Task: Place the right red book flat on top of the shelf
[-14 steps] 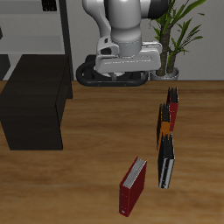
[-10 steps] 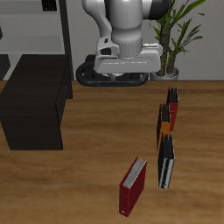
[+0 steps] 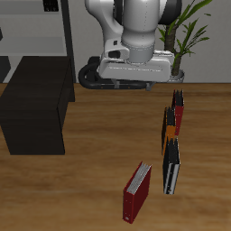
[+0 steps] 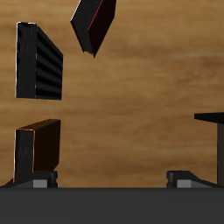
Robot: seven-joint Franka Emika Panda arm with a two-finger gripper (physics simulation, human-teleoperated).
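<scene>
The right red book stands upright near the table's front edge, dark red with a white page block along its upper edge; in the wrist view this book shows tilted. The shelf, a low matte black cabinet with a flat top, stands farther back at the table's side, and only a corner of the shelf shows in the wrist view. My gripper hangs high over the middle of the table, well behind the book and beside the shelf. Its fingers are spread wide and hold nothing.
A row of upright books stands beyond the red one: a black book, an orange book and a slim red book. A tall grey rack rises behind the shelf. A potted plant stands at the back.
The arm and hand have shifted slightly sideways toward the plant. The books and the shelf have not moved, and the gripper is still open.
</scene>
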